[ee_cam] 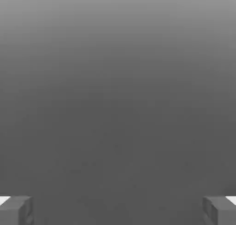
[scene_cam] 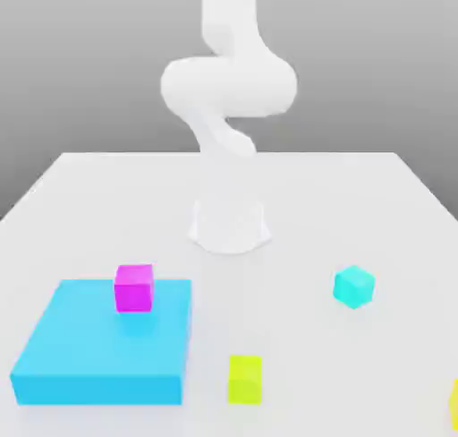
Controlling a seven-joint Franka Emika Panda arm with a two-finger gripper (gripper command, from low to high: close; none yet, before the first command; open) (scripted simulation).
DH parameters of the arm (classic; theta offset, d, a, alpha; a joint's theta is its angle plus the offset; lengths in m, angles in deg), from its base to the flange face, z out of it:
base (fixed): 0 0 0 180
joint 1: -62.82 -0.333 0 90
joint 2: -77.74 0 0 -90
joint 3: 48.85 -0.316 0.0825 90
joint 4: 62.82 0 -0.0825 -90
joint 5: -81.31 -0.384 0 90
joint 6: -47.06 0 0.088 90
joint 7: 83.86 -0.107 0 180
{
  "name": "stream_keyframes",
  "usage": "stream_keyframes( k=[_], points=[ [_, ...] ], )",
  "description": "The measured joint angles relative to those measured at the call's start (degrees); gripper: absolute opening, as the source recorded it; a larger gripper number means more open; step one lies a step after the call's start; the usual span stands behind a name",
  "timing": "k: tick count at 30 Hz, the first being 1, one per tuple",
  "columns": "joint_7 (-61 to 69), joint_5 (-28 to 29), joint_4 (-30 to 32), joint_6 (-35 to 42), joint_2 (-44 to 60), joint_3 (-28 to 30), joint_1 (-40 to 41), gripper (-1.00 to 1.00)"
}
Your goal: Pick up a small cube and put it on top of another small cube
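White desk (scene_cam: 376, 202) under grey backdrop | pincer (ee_cam: 118, 210) released, fingers (ee_cam: 16, 209) wide apart, grasping nothing | lime-yellow cube (scene_cam: 244, 378) on desk just beside flat blue block (scene_cam: 98, 355) | golden-yellow cube (scene_cam: 453, 404) at exterior view's right edge | magenta cube (scene_cam: 134, 287) atop block | cyan cube (scene_cam: 354, 287) apart

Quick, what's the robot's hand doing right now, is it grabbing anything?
Gripper: open, fingers spread wide apart, nothing between them.

White tabletop (scene_cam: 358, 193) — plain grey backdrop (scene_cam: 80, 59) behind, soft even light.
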Motion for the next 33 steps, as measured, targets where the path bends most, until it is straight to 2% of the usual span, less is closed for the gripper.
stream_keyframes(
  k=[18, 33],
  points=[
    [19.07, 3.40, -4.36, -8.91, 37.74, -6.94, -11.78, 0.00],
    [29.63, 11.03, -8.50, -17.62, 69.29, -10.92, -20.40, 0.00]
  ],
)
